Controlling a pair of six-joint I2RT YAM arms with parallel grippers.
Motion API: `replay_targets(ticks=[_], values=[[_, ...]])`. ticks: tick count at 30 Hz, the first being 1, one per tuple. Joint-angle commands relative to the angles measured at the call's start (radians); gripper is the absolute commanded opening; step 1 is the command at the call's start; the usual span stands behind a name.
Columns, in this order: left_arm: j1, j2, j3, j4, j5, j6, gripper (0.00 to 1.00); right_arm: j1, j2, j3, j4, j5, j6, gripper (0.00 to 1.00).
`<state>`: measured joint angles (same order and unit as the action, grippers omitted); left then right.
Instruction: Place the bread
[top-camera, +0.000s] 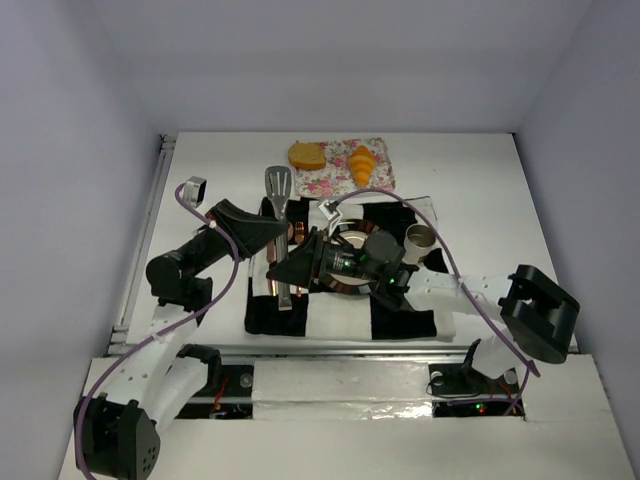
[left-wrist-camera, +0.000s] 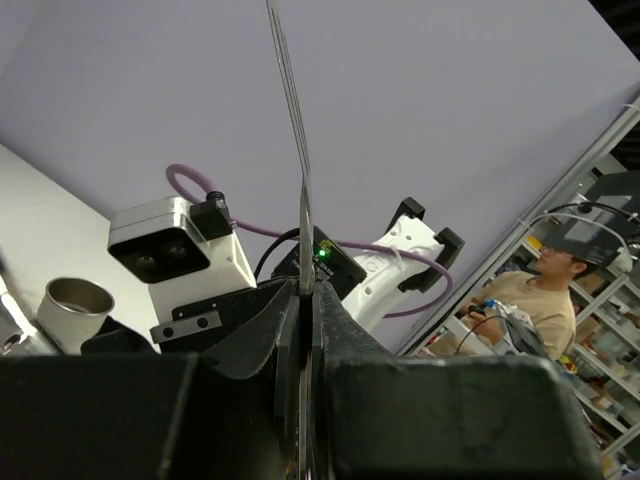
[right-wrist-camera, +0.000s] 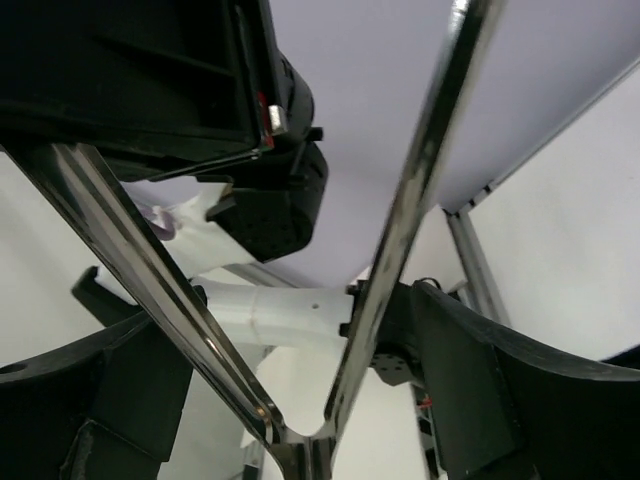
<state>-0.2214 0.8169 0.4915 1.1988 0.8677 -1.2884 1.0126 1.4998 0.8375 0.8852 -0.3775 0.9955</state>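
A toasted slice of bread (top-camera: 306, 155) lies on a floral napkin (top-camera: 345, 180) at the back of the table, next to a croissant (top-camera: 362, 165). My left gripper (top-camera: 272, 232) is shut on one arm of a pair of metal tongs (top-camera: 278, 185), whose slotted head lies just short of the bread. In the left wrist view an arm of the tongs (left-wrist-camera: 300, 150) shows edge-on between the shut jaws of the left gripper (left-wrist-camera: 308, 290). My right gripper (top-camera: 300, 265) holds the same tongs (right-wrist-camera: 420, 200), their two arms spread in a V between its fingers (right-wrist-camera: 480, 380).
A copper-rimmed plate (top-camera: 352, 240) and a steel cup (top-camera: 420, 240) sit on a black-and-white checked cloth (top-camera: 400, 322) under the right arm. The two grippers are close together over the cloth's left half. White walls enclose the table.
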Motion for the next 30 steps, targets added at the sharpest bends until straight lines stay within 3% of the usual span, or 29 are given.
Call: replay_targets(ticks=[1, 4, 12, 16, 21, 28, 30], values=[[-0.006, -0.018, -0.002, 0.202, 0.042, -0.061, 0.0, 0.007, 0.02, 0.034, 0.161, 0.005, 0.051, 0.87], [-0.006, -0.027, 0.001, 0.196, 0.045, -0.052, 0.0, 0.007, 0.03, 0.031, 0.167, 0.02, 0.058, 0.76], [-0.006, -0.033, -0.022, 0.147, 0.044, -0.025, 0.01, 0.017, -0.018, -0.017, 0.152, 0.092, 0.052, 0.58], [-0.006, -0.038, -0.022, 0.087, 0.04, 0.012, 0.17, 0.017, -0.065, -0.034, 0.071, 0.126, 0.029, 0.53], [-0.006, -0.068, -0.016, -0.042, 0.021, 0.089, 0.24, 0.017, -0.115, -0.011, -0.095, 0.176, -0.031, 0.53], [-0.006, -0.074, 0.015, -0.171, 0.043, 0.175, 0.62, 0.017, -0.153, -0.003, -0.195, 0.224, -0.034, 0.44], [-0.006, -0.076, 0.024, -0.208, 0.053, 0.198, 0.66, 0.017, -0.158, -0.001, -0.206, 0.249, -0.024, 0.43]])
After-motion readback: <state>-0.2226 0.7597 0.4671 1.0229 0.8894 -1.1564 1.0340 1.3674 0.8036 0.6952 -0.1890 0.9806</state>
